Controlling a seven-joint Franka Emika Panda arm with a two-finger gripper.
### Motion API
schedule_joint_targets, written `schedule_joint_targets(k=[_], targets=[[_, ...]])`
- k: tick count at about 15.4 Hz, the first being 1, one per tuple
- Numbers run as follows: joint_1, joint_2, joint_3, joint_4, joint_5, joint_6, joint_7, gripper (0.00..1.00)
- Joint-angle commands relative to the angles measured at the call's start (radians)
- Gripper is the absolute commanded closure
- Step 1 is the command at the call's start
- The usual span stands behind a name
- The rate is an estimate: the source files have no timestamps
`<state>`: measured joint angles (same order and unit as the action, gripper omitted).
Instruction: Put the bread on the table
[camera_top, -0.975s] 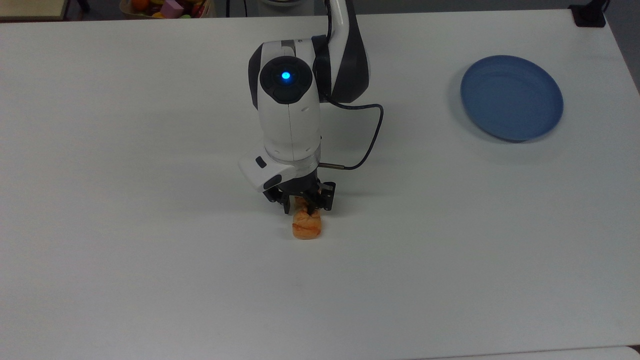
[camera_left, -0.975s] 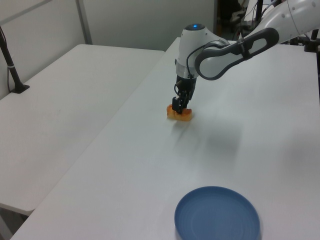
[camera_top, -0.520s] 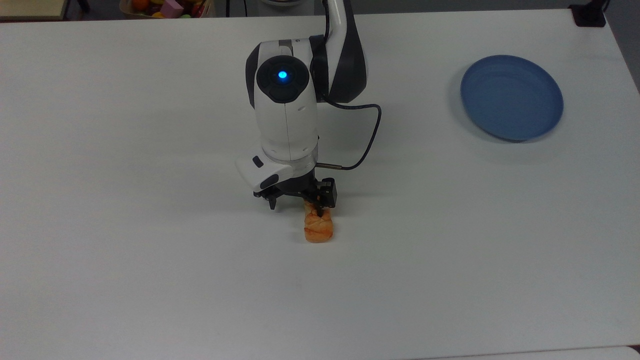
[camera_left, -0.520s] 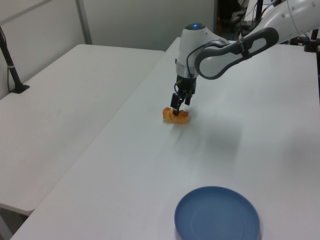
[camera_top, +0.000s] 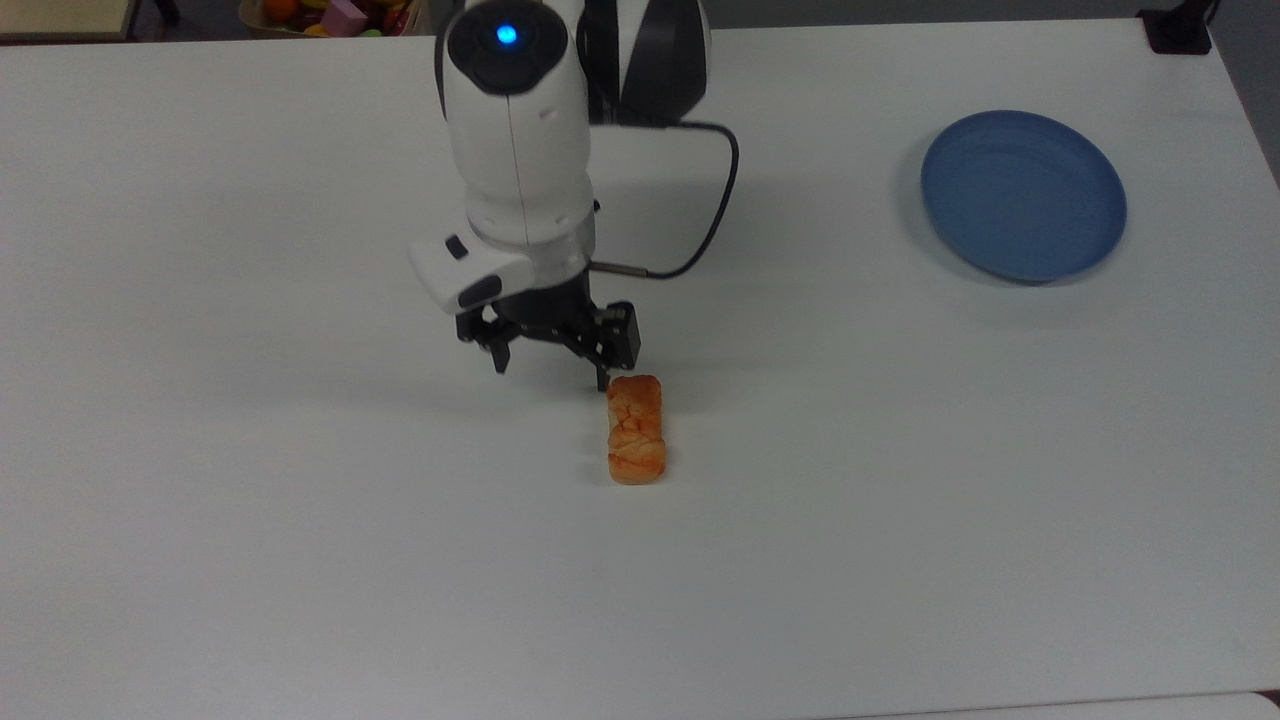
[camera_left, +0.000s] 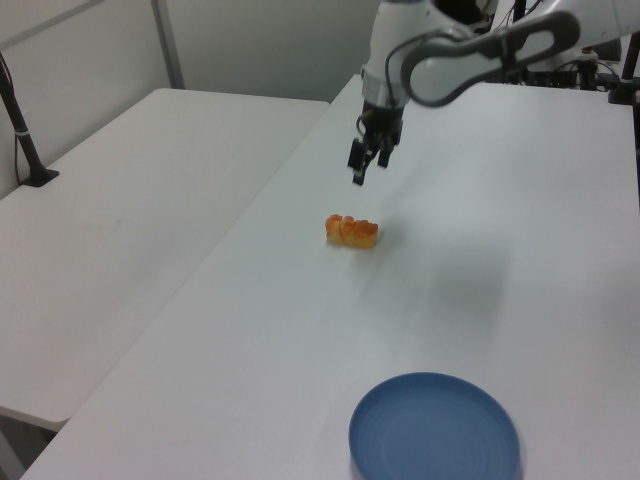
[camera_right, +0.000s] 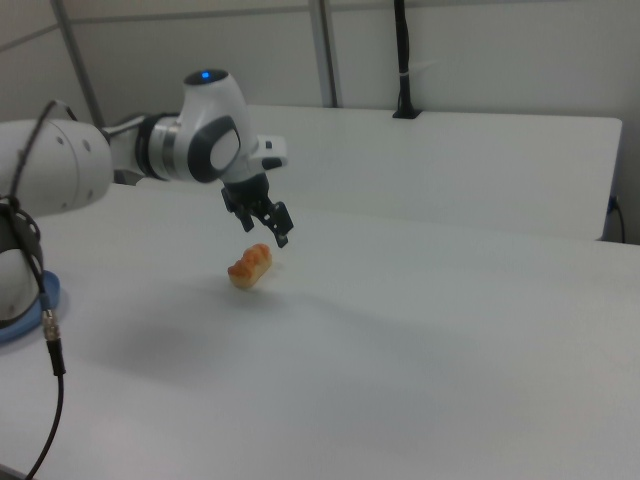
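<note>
The bread (camera_top: 636, 430), a small orange-brown braided loaf, lies flat on the white table (camera_top: 300, 520) near its middle. My gripper (camera_top: 551, 372) hangs open above the table, just beyond the loaf's far end, with nothing between its fingers. In the left view the gripper (camera_left: 368, 172) floats well above the bread (camera_left: 352, 231), apart from it. From the right view the same gap separates the gripper (camera_right: 265, 232) from the bread (camera_right: 250, 265).
A round blue plate (camera_top: 1023, 195) sits at the top view's right, far from the loaf. A box of colourful items (camera_top: 335, 15) stands past the table's far edge. A second white table (camera_left: 120, 200) adjoins on the left view's left.
My gripper opened and let go of the bread, then rose and drew back. The loaf settled flat on the table.
</note>
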<state>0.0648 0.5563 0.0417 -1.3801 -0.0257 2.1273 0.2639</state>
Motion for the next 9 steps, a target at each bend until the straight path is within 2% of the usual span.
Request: schedule_joint_targets(k=[1, 5, 7, 9], targets=[[-0.023, -0.186, -0.003, -0.126, 0.026, -0.137, -0.006, 0.00], [-0.036, -0.376, -0.006, -0.259, 0.013, -0.271, -0.002, 0.00], [-0.056, -0.478, -0.008, -0.359, 0.012, -0.267, -0.014, 0.00], [-0.059, -0.556, -0.032, -0.424, 0.012, -0.263, -0.032, 0.00]])
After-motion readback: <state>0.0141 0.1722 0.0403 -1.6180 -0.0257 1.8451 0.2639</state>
